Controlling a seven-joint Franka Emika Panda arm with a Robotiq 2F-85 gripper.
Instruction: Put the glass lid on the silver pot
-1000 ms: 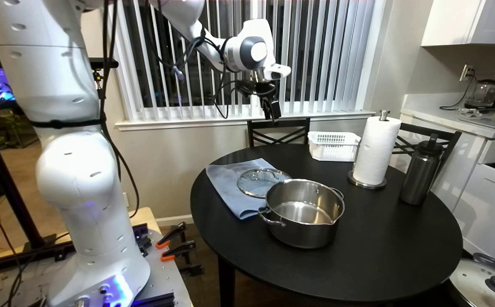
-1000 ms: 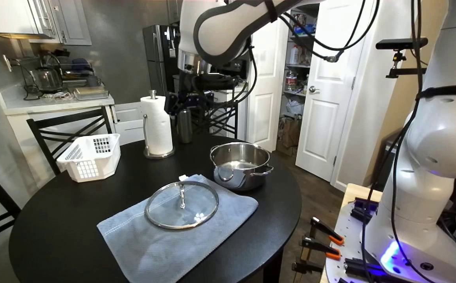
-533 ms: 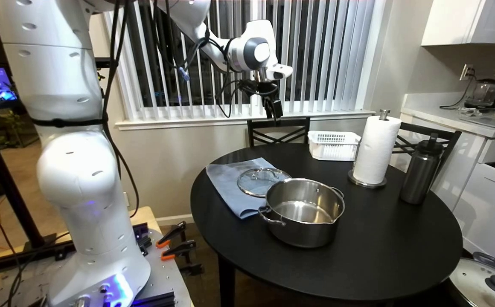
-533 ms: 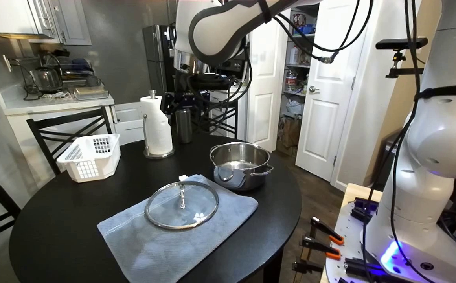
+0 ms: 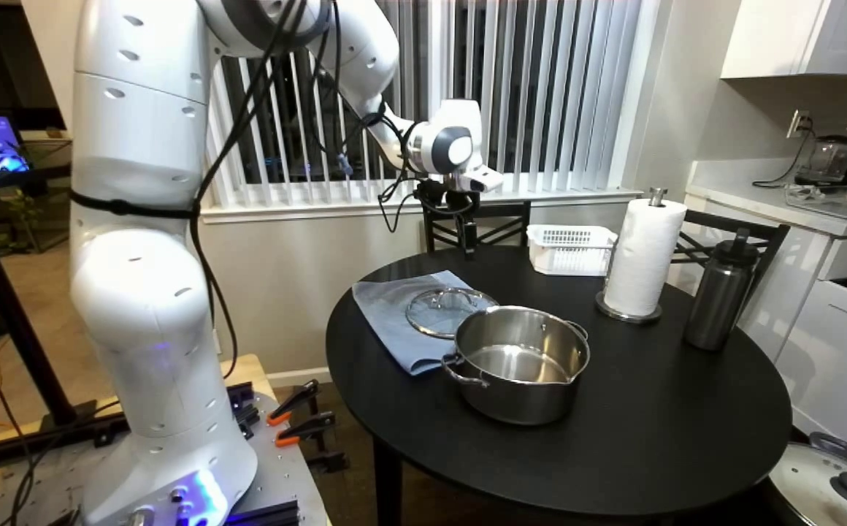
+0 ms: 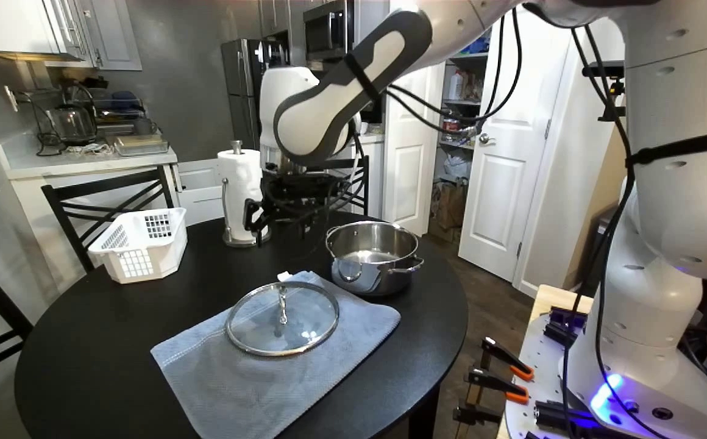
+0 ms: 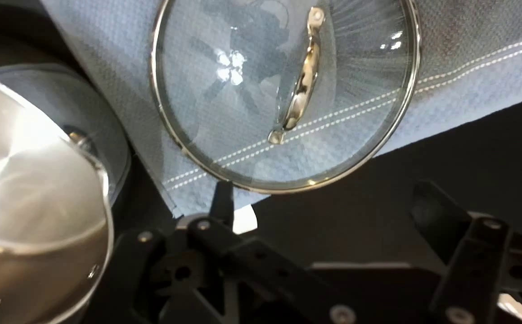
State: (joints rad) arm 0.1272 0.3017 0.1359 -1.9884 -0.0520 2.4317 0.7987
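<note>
"Glass lid: where is it?"

"On the round black table I have the blue cloth, the silver pot just beside it, and the lid flat on that cloth, lower than my gripper and apart from it."

"Gripper state?"

"Unclenched: I see its fingers spread wide, the lid's metal handle beyond their tips in my wrist view."

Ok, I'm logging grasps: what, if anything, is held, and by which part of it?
Nothing is held: the fingers stand apart with nothing between them; the lid lies on the cloth.
</note>
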